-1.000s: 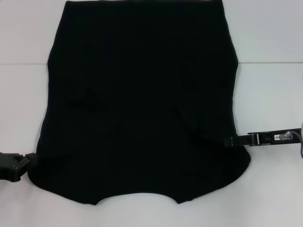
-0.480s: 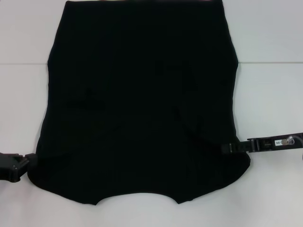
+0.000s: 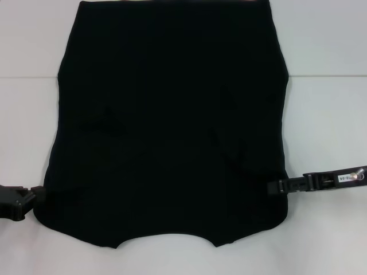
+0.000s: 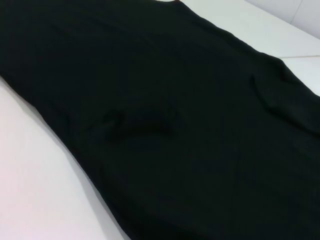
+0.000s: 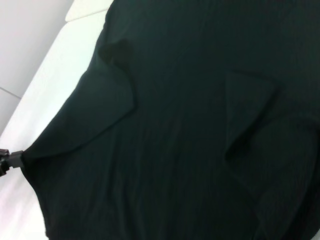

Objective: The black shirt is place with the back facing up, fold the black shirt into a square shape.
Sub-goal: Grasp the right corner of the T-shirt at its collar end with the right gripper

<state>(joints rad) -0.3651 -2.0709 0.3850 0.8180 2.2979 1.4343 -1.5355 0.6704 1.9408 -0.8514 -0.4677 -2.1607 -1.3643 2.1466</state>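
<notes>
Reaching in from both sides, each hand meets a near corner of the black shirt.

Laid flat on the white worktop, the shirt runs lengthwise from the near edge to the far edge, collar nearest the robot. The right hand touches the hem-side edge at the shirt's right sleeve area, though I cannot tell for sure whether it is nipping cloth. The left hand sits at the opposite corner, its grip unclear. Both are equally near; folding likely goes inward across the width.

Black blocky left gripper, slim black right gripper, white label
</notes>
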